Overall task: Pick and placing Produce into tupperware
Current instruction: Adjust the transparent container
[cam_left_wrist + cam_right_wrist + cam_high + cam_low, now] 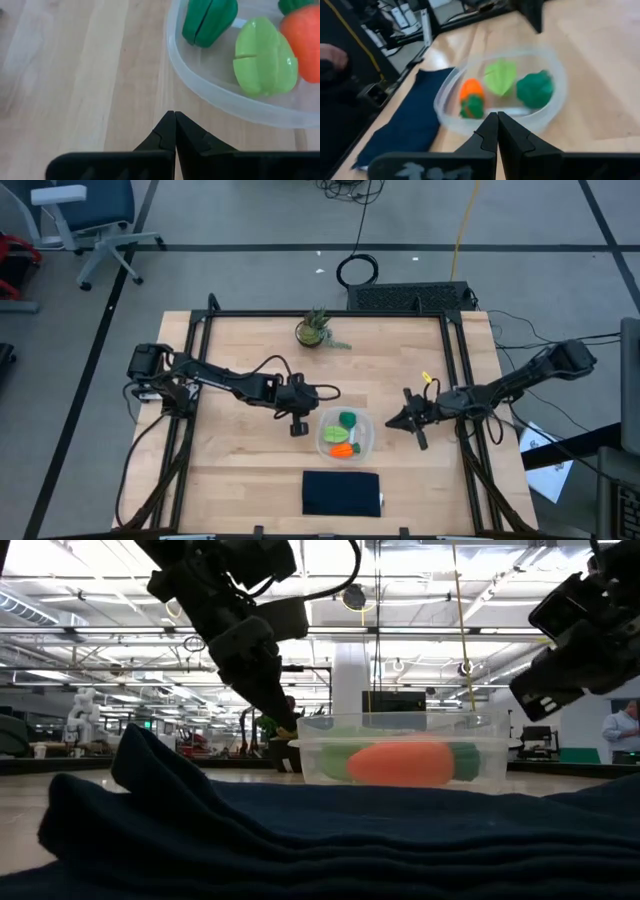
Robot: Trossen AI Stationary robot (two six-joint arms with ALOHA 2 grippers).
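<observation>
The clear tupperware (345,435) sits on the table near its middle and holds all three toy pieces: the dark green lump (347,420), the lime-green leafy piece (263,57) and the orange carrot (343,449). In the right wrist view the tupperware (502,90) shows the carrot (471,95), the leaf (501,76) and the green lump (535,88). My left gripper (299,425) hovers just left of the container, shut and empty (175,117). My right gripper (400,421) stands right of the container, shut and empty (497,120).
A dark blue cloth pad (342,492) lies near the table's near edge, just before the tupperware. A small potted plant (315,328) stands at the far edge. A person's hand (332,55) shows beyond the table in the right wrist view. Bare wood lies left and right.
</observation>
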